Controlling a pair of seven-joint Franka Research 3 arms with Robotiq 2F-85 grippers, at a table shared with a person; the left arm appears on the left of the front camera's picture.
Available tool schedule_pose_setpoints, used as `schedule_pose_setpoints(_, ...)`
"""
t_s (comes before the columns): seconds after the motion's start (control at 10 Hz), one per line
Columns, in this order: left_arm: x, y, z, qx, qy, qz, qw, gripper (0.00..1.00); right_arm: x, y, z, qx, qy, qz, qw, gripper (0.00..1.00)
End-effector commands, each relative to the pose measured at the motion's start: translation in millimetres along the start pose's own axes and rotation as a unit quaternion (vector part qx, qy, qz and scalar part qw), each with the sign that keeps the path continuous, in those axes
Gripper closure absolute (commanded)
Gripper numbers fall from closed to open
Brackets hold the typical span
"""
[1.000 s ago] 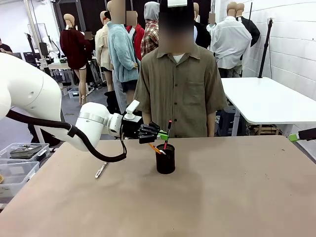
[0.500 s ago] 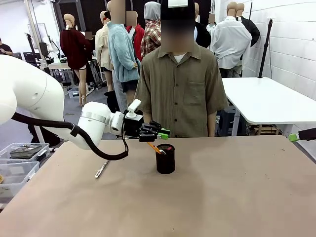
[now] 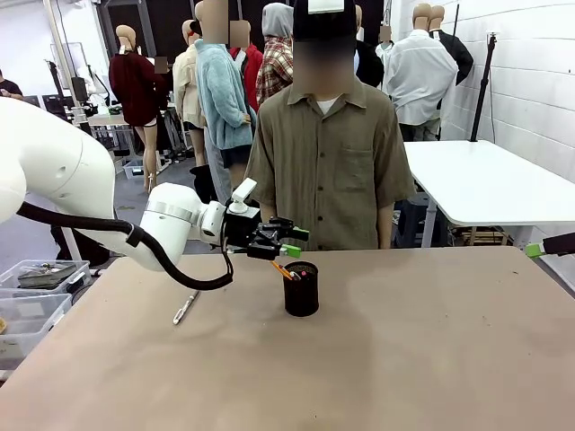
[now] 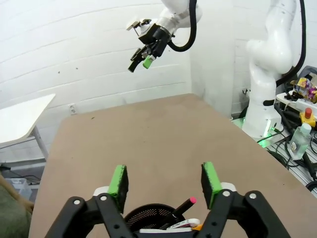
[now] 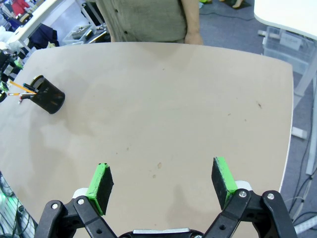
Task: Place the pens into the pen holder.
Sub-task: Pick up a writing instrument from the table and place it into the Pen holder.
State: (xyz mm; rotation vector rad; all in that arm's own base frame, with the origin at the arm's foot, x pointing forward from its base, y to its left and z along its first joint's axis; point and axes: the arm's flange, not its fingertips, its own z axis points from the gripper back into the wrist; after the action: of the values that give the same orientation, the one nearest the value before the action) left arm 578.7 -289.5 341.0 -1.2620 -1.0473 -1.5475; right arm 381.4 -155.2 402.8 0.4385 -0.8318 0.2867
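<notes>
Silvery-white pen (image 3: 185, 307), lying well left of the pen holder (image 3: 301, 289): light, stiff, slick, I judge, best pinched mid-barrel; my left gripper (image 3: 293, 242), jaws apart and empty, hovers just above that holder.

Front camera across the table (image 3: 422, 359) toward the person (image 3: 328, 171); pen holder (image 3: 301, 289) in all views, nearest under left wrist camera.

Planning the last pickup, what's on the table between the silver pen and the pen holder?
Nothing; the front view shows bare tabletop between the silver pen and the pen holder.
</notes>
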Motion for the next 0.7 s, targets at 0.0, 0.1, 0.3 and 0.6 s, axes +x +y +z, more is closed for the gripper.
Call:
schedule_pose_setpoints(0.0,31,-37,16,0.045,0.044,0.019,0.998,0.0,-2,-1,0,-0.003,0.006,0.004,1.0,0.0)
schedule_pose_setpoints(0.1,61,-70,37,0.102,0.075,0.018,0.992,0.0,-2,-1,0,-0.003,0.006,0.004,1.0,0.0)
schedule_pose_setpoints(0.3,103,-118,69,0.224,0.143,0.045,0.963,0.0,-2,-1,0,-0.003,0.006,0.004,1.0,0.0)
schedule_pose_setpoints(0.6,155,-180,113,0.383,0.178,0.154,0.893,0.0,-2,-1,0,-0.003,0.006,0.004,1.0,0.0)
